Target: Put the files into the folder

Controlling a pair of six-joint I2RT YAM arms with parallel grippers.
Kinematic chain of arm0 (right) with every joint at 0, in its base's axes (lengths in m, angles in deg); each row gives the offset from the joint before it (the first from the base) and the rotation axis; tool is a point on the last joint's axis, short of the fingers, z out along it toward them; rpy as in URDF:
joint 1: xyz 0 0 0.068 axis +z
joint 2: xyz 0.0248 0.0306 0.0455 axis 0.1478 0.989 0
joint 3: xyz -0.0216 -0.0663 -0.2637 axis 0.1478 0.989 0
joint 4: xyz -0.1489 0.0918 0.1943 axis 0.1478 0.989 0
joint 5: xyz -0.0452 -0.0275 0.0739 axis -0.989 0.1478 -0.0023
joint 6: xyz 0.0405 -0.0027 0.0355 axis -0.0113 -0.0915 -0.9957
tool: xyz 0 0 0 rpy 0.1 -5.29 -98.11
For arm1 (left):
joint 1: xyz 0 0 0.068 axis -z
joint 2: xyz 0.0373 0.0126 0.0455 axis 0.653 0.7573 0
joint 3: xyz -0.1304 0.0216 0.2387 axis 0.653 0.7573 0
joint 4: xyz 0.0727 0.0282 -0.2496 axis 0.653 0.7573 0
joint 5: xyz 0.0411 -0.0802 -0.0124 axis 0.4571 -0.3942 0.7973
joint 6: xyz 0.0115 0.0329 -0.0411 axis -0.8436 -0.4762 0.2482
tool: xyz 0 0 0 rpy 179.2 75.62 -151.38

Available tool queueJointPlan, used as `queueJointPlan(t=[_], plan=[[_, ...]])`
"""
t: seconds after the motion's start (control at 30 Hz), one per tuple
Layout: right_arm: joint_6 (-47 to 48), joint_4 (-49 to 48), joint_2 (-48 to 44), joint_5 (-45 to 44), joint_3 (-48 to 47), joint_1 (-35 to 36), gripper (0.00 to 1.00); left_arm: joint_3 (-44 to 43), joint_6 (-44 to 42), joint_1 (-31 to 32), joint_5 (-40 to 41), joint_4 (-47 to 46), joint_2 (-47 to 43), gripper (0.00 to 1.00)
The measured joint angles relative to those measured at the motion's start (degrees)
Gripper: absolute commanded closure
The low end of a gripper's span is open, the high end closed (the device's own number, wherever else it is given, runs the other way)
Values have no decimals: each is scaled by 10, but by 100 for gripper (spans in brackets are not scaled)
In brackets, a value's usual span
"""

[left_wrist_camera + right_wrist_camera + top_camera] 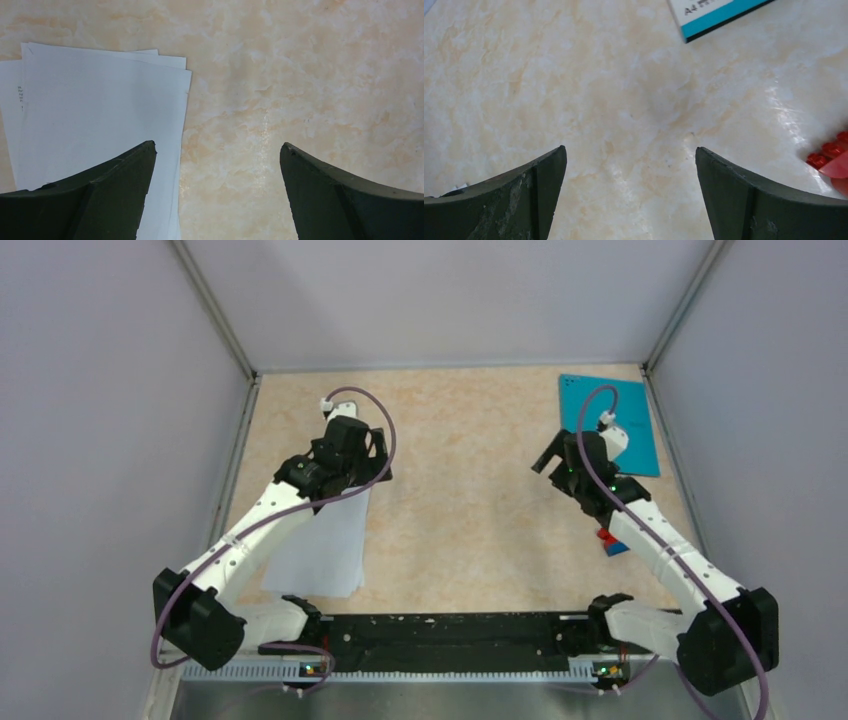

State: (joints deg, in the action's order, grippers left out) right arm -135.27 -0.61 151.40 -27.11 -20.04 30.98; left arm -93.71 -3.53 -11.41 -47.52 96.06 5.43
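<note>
The files (325,540) on the left are plain white. The folder (640,430) at far right is teal-blue with a white label. The worktop (460,500) is beige, marbled cream. The block (612,542) is red and blue.

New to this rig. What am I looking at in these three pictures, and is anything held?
Two robot arms are bolted at the near edge of a table. The wide picture looks down from above and behind: left arm, right arm. The other two come from cameras on each wrist; the dark wedges at the bottom are that arm's own jaws. On the table lie white files under the left arm, a closed teal folder at the far right, and a red-and-blue block by the right arm. Both pairs of jaws are open; nothing is held.
</note>
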Motion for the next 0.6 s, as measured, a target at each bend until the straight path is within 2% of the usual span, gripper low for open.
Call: queueJointPlan(t=[0.3,0.47,0.6], plan=[[-41,0,-74,86,90,-161,1,0,-10,0,-24,0,2,1],[-85,-94,-70,175,169,-254,1,0,-11,-7,-36,-1,8,1],[-133,-196,-26,217,214,-271,1,0,-13,-13,-41,-1,8,1]])
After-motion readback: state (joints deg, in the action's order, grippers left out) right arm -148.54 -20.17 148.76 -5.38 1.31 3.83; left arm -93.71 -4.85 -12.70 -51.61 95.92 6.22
